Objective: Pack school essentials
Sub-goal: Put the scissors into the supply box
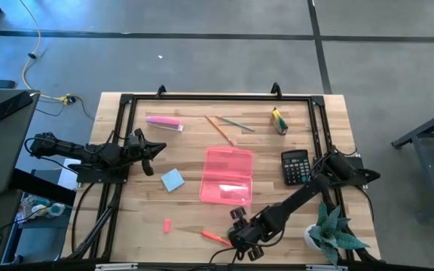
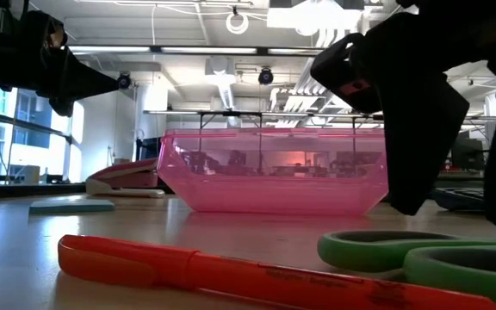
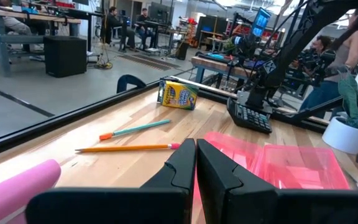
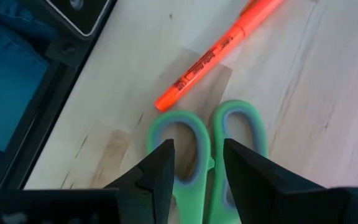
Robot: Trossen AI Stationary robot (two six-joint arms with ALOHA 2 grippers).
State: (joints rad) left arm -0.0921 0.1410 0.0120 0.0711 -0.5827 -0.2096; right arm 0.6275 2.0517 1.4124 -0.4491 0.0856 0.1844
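Green-handled scissors (image 4: 238, 124) lie flat on the wood near the table's front edge, beside an orange-red pen (image 4: 222, 53). My right gripper (image 4: 197, 155) hangs open just above the scissors' handle loops, pointing steeply down, one finger over each loop; the low view shows a gap between the scissors (image 2: 420, 254) and the fingers. The open pink case (image 1: 227, 175) lies mid-table. Also on the table are a blue note pad (image 1: 172, 180), a tiny red piece (image 1: 167, 224), two pencils (image 1: 224, 126) and a yellow-green box (image 1: 279, 120). My left gripper (image 1: 157, 150) waits shut at the left side, level.
A black calculator (image 1: 295, 166) lies right of the case and a pink bar (image 1: 163, 122) at the far left. A potted plant (image 1: 330, 233) stands at the front right corner, close to my right arm. A black frame (image 1: 217, 96) borders the table.
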